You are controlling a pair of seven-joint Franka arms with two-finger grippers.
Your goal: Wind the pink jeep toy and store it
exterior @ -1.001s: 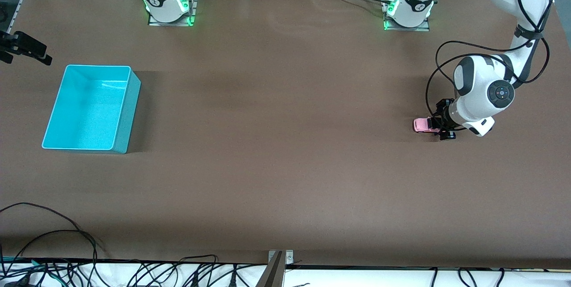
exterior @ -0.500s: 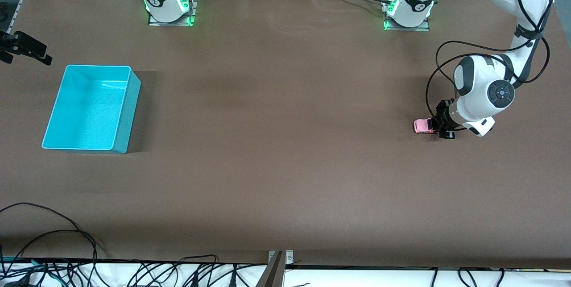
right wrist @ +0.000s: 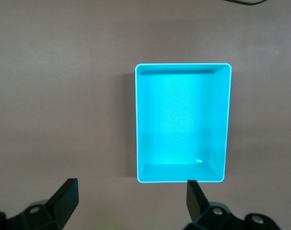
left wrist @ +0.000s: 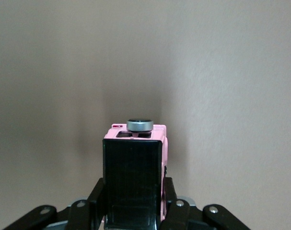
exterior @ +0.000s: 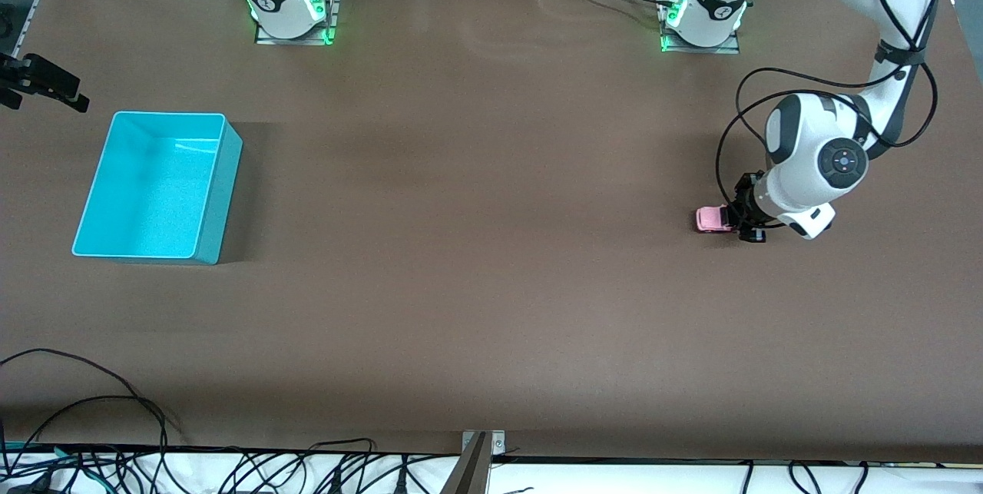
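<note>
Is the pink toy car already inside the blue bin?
No, the toy car is just above the table, clamped by the left gripper; the blue bin holds nothing.

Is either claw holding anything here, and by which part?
The left claw is shut on the pink jeep toy, gripping the sides of its black-roofed rear. The right claw holds nothing.

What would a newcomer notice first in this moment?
The bright turquoise bin stands out, sitting empty at the right arm's end of the table, with the open right gripper hovering above it. At the left arm's end, the left gripper is clamped on the pink jeep toy, which is just above the brown table.
</note>
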